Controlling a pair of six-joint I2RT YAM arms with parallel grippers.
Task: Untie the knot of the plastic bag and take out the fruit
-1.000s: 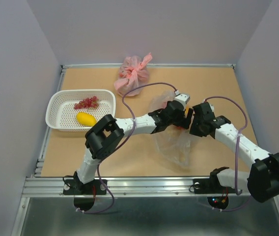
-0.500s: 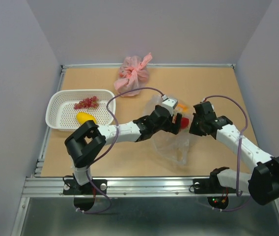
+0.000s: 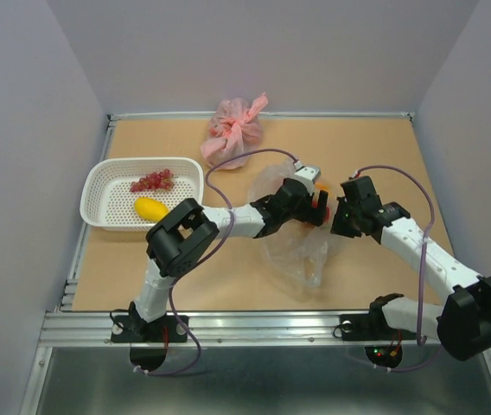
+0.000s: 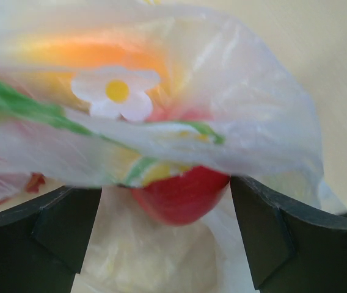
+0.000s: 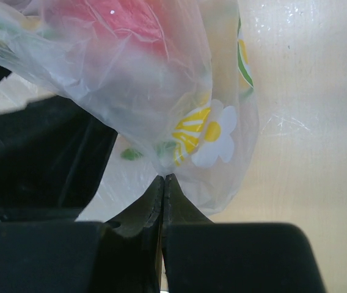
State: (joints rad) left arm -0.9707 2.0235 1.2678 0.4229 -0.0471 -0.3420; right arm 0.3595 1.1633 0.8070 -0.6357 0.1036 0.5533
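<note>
The clear plastic bag (image 3: 296, 246) with daisy prints lies mid-table; no knot shows on it. My left gripper (image 3: 315, 207) is at the bag's top, jaws open on either side of a red round fruit (image 4: 179, 194) under the plastic (image 4: 234, 110). An orange fruit (image 4: 94, 54) shows blurred through the film behind it. My right gripper (image 3: 339, 218) is shut on a pinch of the bag's film (image 5: 179, 104), and the fingertips (image 5: 163, 178) hold it lifted. Another red fruit (image 5: 121, 21) shows through the plastic. The yellow mango (image 3: 150, 207) and the red grape bunch (image 3: 152, 181) lie in the white basket (image 3: 98, 203).
A tied pink bag (image 3: 234, 130) lies at the back centre near the rear wall. The white basket stands at the left edge. Grey walls close in the table on three sides, with the metal rail (image 3: 228, 324) at the front.
The left arm's elbow swung out to the left, then came back; its gripper stayed at the bag's top. The bag's lower part has shifted left and bunched. The right gripper has kept its hold.
</note>
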